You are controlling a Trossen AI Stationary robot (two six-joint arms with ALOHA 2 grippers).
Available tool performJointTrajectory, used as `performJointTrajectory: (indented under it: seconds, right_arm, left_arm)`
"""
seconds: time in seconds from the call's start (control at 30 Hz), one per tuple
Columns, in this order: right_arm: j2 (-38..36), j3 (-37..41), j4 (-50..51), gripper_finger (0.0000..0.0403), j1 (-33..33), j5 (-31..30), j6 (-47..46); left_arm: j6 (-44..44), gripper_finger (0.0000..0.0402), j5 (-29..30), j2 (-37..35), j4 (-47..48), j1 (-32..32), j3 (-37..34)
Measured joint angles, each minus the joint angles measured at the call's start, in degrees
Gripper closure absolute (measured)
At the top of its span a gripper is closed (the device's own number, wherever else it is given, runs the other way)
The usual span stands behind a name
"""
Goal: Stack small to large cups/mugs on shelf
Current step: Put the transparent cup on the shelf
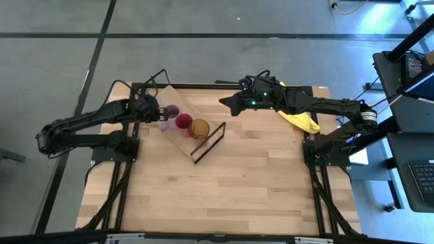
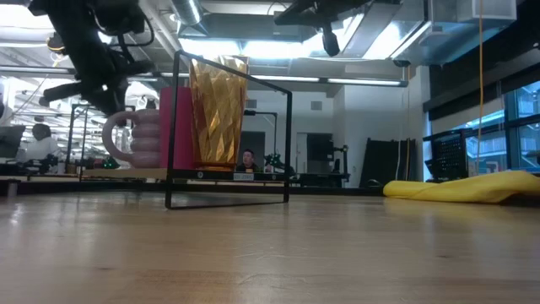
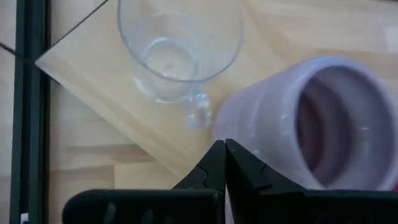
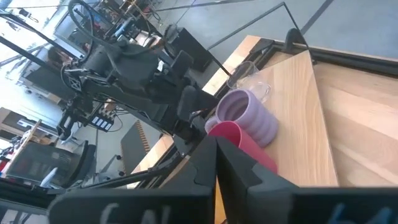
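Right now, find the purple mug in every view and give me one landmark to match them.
High view: purple mug on the shelf, next to the left gripper.
Low view: mug left of the amber tumbler.
Left wrist view: mug beside the clear glass.
Right wrist view: mug between glass and red cup.
Shared landmark: the shelf board.

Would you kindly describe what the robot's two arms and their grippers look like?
Both arms are dark, jointed and slim, with black cables looping near the wrists. The left gripper has two black, pointed, tapering fingers; the right gripper looks the same. Small green lights glow on the right arm's wrist.
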State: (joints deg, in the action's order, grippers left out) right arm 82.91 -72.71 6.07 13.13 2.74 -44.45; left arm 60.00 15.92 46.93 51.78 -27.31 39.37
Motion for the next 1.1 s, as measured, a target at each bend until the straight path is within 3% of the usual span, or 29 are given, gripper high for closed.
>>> performJointTrajectory:
  seconds: [0.37, 0.6, 1.1]
  right_arm:
    - [-0.02, 0.0, 2.08, 0.0399, 0.0, -0.16, 0.21]
    - [-0.02, 0.0, 3.3, 0.0387, 0.0, -1.25, 0.44]
    - [-0.04, 0.0, 3.68, 0.0387, 0.0, -1.66, 1.16]
  left_arm:
    - [0.98, 0.0401, -0.39, 0.0, -4.11, -0.02, -2.73]
    - [0.68, 0.0401, 2.81, 0.79, -4.64, -0.04, -2.79]
    - [-0.06, 0.0401, 5.87, 2.56, -1.49, -0.04, -2.79]
